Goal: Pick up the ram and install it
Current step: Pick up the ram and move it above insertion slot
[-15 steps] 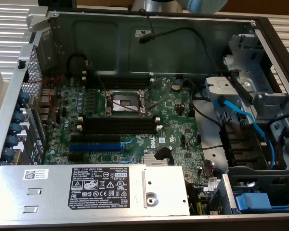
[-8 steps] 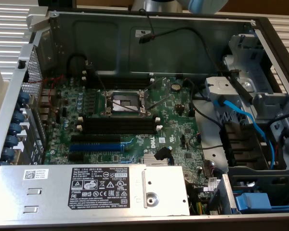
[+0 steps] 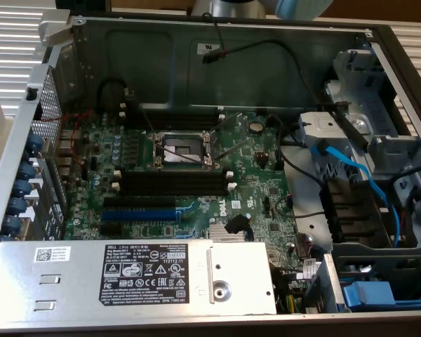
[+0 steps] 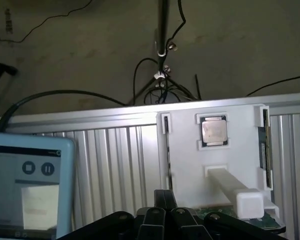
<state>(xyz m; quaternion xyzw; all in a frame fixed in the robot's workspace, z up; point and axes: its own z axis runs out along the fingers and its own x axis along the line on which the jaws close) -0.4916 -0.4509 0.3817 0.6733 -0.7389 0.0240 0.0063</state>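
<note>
pincer (image 4: 162, 200) shut, holding nothing, near white holder (image 4: 185, 160). ram (image 4: 264, 150) sits edge-on in holder side slot, thin target; descending closed would likely jam or knock it, imo.

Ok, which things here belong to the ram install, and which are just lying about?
Job in hand:
- the ram, slotted on edge at the side of the white holder
- the gripper, shut
- the black memory slots on the motherboard

Lying about:
- processor chip
- tablet
- blue expansion slot
- power supply
</note>
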